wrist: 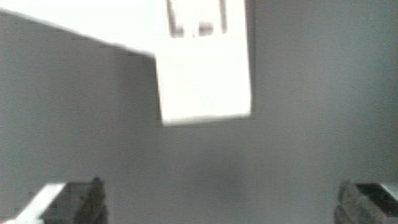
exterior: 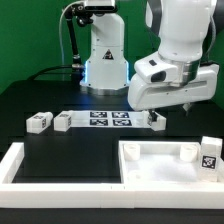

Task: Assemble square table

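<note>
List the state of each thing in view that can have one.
Gripper, open, holding nothing.
Fingers, spread wide apart.
Square panel, lying flat, rim up.
Leg block at the exterior view's left, loose on table.
Second leg block, loose on table.
Third leg block, loose beside marker board.
Fourth leg block, upright at panel's corner; attachment unclear.
</note>
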{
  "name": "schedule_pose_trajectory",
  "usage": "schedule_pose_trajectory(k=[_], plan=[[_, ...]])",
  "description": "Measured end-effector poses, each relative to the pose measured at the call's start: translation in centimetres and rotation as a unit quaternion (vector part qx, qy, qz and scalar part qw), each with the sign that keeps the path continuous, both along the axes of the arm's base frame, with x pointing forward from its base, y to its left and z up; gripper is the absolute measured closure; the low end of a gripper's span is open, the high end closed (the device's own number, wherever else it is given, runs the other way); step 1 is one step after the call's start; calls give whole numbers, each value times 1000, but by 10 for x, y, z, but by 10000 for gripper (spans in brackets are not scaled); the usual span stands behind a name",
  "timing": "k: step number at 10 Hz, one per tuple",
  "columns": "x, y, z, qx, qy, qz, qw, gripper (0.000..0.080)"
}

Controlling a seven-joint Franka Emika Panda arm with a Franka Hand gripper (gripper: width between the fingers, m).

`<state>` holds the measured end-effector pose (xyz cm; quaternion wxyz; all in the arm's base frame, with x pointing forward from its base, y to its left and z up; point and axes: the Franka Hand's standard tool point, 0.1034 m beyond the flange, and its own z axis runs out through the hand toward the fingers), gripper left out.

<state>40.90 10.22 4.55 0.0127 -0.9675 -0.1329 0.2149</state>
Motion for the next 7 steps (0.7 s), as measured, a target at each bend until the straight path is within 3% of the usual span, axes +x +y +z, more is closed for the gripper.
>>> schedule_pose_trajectory(k=[2,5,7], plan=[[-7,-1,2,-29,69,23,997,150],[-12,-1,-1,-49,171,25,984,150],[-7,-1,-12,-67,186,15,980,150]])
